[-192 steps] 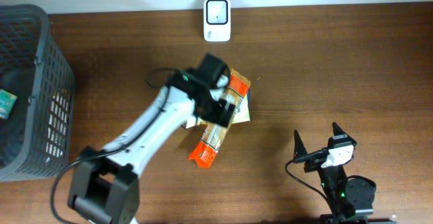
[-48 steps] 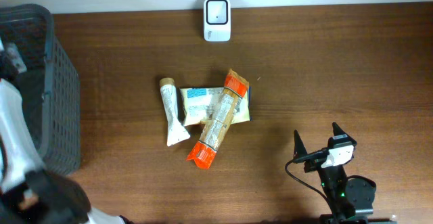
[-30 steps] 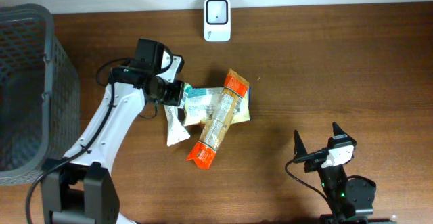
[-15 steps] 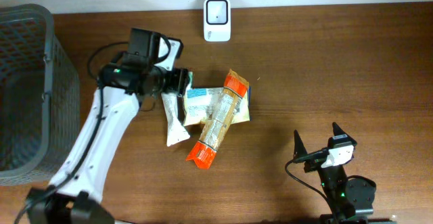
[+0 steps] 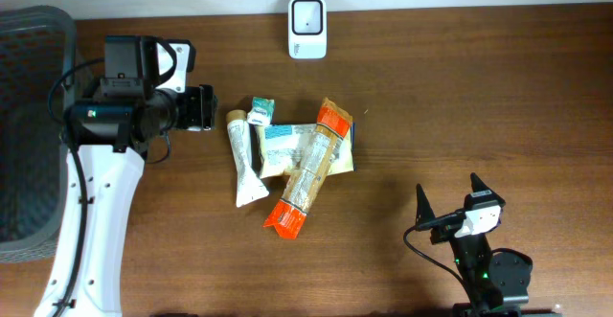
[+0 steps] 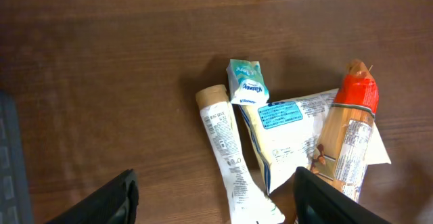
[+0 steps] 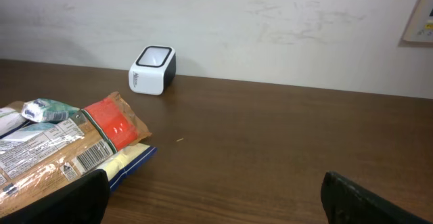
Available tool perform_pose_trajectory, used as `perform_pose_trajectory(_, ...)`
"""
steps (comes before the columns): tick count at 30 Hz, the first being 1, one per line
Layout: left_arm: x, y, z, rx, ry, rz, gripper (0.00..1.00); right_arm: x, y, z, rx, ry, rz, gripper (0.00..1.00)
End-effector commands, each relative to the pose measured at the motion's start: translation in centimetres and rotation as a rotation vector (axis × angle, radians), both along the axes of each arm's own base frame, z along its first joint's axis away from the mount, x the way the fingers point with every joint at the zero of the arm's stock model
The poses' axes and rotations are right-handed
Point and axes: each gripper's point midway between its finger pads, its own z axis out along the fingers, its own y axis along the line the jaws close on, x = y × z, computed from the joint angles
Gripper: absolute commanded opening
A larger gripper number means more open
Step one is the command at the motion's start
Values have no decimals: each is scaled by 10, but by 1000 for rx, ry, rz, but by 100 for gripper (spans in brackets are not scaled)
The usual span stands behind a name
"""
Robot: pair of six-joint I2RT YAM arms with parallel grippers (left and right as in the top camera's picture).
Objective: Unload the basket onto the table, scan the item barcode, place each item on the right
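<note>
The left end effector (image 5: 207,109) has its jaws spread wide and empty. Straight ahead of its fingertips, well below them, lies a small packet (image 6: 247,82) of crinkly green-and-white foil, resting on the top edge of a flat white pouch (image 6: 284,132) with a blue printed label. Nearer the end effector, beside that pouch, is a soft white tube (image 6: 229,158) with a cream cap, flattened at its tail. Farther off, a long clear packet (image 6: 348,139) with a glossy orange end lies across the pouch. A boxy white scanner (image 5: 307,14) stands beyond the pile on the wood-grain desk (image 5: 479,97).

Half a second earlier the left end effector was at the tube's cap with narrower jaws; it has since drawn back, leaving the small packet free.

The right end effector (image 5: 446,185), well apart from the pile, is spread wide. The dark mesh basket (image 5: 38,39) is cut off at the edge. No barcode can be made out on the small packet.
</note>
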Motion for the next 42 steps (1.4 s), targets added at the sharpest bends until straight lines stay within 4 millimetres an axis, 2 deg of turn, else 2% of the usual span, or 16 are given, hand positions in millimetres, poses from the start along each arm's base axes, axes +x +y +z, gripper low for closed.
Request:
perform_pose_trajectory(1,0,9,10,49,-32,16,70,0,1,-3,5,5,0,99)
perform_pose_trajectory(5,2,16,11,77,-41,40,73,0,1,-3,5,5,-1,99)
perform_pose_trajectory(8,6,23,26,75,-76,58,79,0,1,-3,5,5,-1,99)
perform_pose_trajectory(14,8,53,119,74,-262,143,82,0,1,-3,5,5,0,99)
perform_pose_trajectory(16,6,71,153,82,-346,192,81,0,1,-3,5,5,-1,99)
perform_pose_trajectory(19,2,103,170,126,-387,292,82,0,1,-3,5,5,-1,99)
perform_pose_trajectory(22,-3,151,167,171,-375,424,82,0,1,-3,5,5,-1,99)
perform_pose_trajectory(25,-5,194,153,186,-332,523,82,0,1,-3,5,5,-1,99)
perform_pose_trajectory(27,-8,228,137,181,-287,613,82,0,1,-3,5,5,-1,99)
perform_pose_trajectory(29,-11,249,126,165,-258,669,82,0,1,-3,5,5,-1,99)
perform_pose_trajectory(31,-12,261,119,153,-241,691,82,0,1,-3,5,5,0,99)
perform_pose_trajectory(35,-5,259,99,99,-189,654,82,0,1,-3,5,5,-1,99)
perform_pose_trajectory(37,4,243,90,53,-171,567,76,0,1,-3,5,5,-1,99)
perform_pose_trajectory(40,14,219,93,47,-180,474,74,0,1,-3,5,5,-1,99)
perform_pose_trajectory(42,22,194,96,65,-190,389,72,0,1,-3,5,5,-1,99)
